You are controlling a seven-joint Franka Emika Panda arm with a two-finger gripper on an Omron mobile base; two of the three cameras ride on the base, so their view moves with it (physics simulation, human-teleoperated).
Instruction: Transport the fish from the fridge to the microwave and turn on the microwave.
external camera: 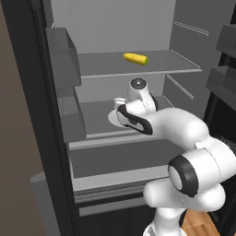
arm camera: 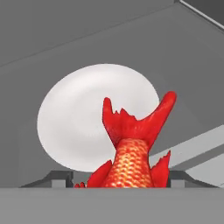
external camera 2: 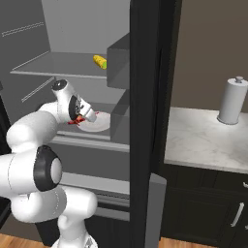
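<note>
The tall dark-framed fridge [external camera: 46,138] with grey shelves is standing open around the hand [arm camera: 120,186]. Beyond the hand, a round white plate [arm camera: 78,127] is lying on the middle shelf. The small red-orange scaly fish [arm camera: 131,162] is sitting between the half-open fingers, apparently gripped, its long axis pointing away, tail outward over the plate.

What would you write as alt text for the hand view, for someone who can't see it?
A red-orange fish rises tail-up from between the gripper fingers at the bottom of the picture, apparently held there. Behind it a round white plate lies on a grey fridge shelf.
</note>
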